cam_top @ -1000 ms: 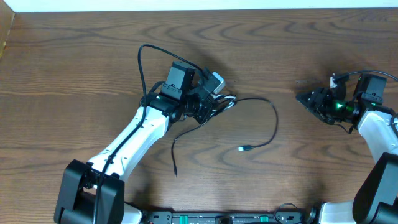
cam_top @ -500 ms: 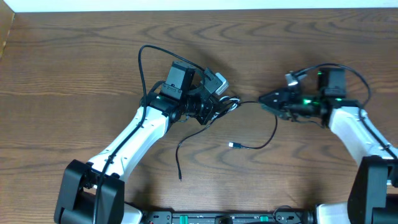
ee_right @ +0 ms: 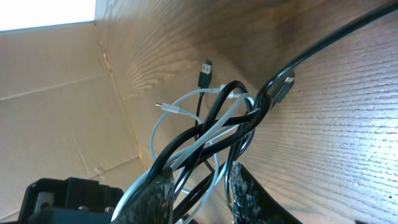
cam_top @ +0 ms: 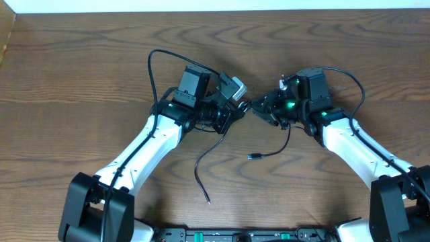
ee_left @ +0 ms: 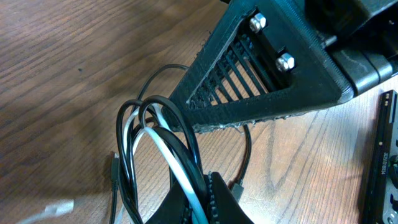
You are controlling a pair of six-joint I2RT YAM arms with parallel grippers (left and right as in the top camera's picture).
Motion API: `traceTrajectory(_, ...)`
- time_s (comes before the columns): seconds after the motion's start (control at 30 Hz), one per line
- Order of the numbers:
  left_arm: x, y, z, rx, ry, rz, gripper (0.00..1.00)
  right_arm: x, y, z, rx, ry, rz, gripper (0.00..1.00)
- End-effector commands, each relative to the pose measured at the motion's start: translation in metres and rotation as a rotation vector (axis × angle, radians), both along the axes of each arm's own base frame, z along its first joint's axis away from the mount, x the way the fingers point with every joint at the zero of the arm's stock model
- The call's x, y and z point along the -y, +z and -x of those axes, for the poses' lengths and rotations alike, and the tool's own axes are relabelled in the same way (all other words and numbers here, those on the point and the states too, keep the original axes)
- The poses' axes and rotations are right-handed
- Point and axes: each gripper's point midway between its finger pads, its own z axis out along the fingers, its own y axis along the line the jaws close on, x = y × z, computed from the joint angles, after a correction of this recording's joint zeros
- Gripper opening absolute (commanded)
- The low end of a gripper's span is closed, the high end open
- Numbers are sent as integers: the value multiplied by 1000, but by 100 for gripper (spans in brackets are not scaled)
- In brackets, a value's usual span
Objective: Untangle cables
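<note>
The black cable (cam_top: 201,168) and the white cable (ee_left: 166,152) are looped together in a tangle between my two grippers at the table's middle. My left gripper (cam_top: 236,107) is shut on the bundle; in the left wrist view its jaws (ee_left: 202,202) pinch black and white strands. My right gripper (cam_top: 257,109) faces it from the right. In the right wrist view its fingers (ee_right: 199,193) are open, with black (ee_right: 233,93) and white (ee_right: 165,124) loops passing between them. One black tail trails toward the front, and another tail ends in a small plug (cam_top: 250,156).
A cardboard box (cam_top: 5,33) stands at the table's far left edge and also shows in the right wrist view (ee_right: 56,93). The left arm's own thick black wire (cam_top: 152,67) arcs above its wrist. The wooden table (cam_top: 349,195) extends around both arms.
My right gripper has moved left across the table, from the right edge to the bundle held by the left gripper. The end of the front black tail has shifted toward the front and the right, the plug end to the left.
</note>
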Motion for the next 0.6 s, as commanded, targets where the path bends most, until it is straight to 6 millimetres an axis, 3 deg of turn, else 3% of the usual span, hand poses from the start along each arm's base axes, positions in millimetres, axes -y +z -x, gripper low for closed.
traceTrajectory(0.0,4,9,1,-3,-17,39,7,-6,-2,3,-33,-18,2,26)
traceTrajectory(0.27,-2,4,-5,15,18,-7,7,-19,-2,16,-54,34,-12,21)
traceTrajectory(0.57,3,8,0,0,-14,30,7,-19,3,0,3,-35,6,27)
